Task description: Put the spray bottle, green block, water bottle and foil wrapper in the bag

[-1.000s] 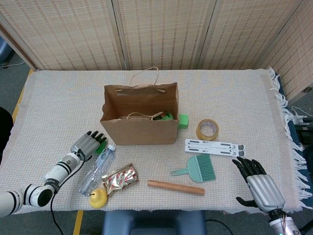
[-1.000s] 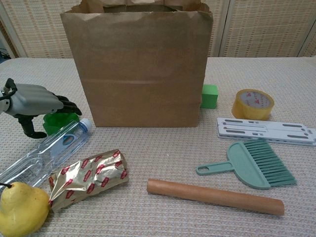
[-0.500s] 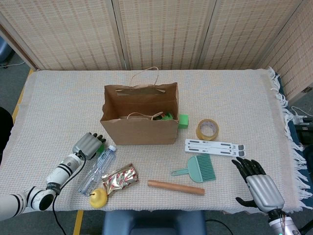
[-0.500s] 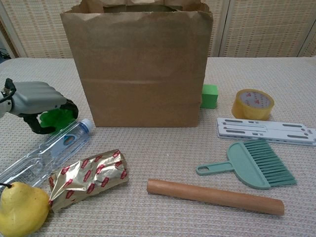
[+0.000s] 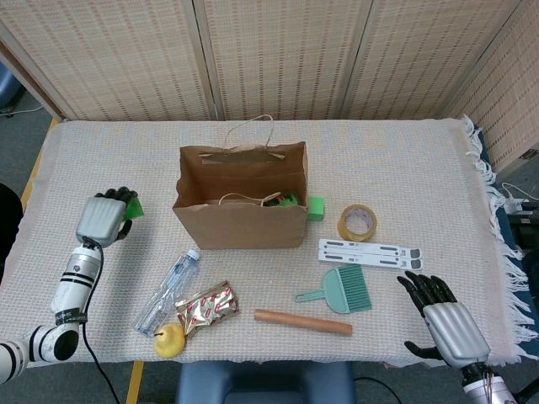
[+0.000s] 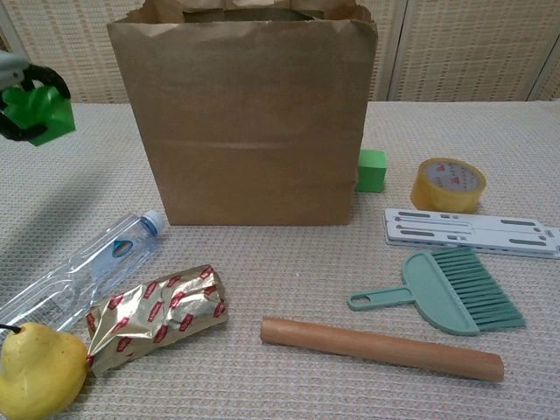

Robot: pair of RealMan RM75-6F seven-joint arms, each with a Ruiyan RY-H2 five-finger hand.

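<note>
Left hand [image 5: 104, 217], raised above the table to the left of the bag, fingers curled around a green block [image 5: 132, 207] that it grips; in the chest view the same block [image 6: 39, 116] shows at the upper left edge, held clear of the cloth. Right hand [image 5: 445, 318], at the near right corner of the table, palm down, fingers spread and holding nothing.

Brown paper bag [image 5: 241, 200], upright and open at mid-table, handles standing; something green shows inside it near the right wall, but what it is cannot be told. A second green block [image 5: 316, 208] sits on the cloth just beside the bag's right side.

Water bottle [image 5: 168, 291], clear, lying on its side in front of the bag toward the left, cap pointing toward the bag. Foil wrapper [image 5: 205, 307], gold with red print, lying just right of the bottle. Yellow pear [image 5: 169, 340] at the near edge, touching the bottle's base end and close to the wrapper.

Wooden rolling pin [image 5: 303, 321] lies near the front edge, right of the wrapper. Teal hand brush [image 5: 343, 291] rests behind it. White slotted bracket [image 5: 376, 253] lies further back, and a tape roll [image 5: 357, 223] sits beyond that, to the right of the bag.
</note>
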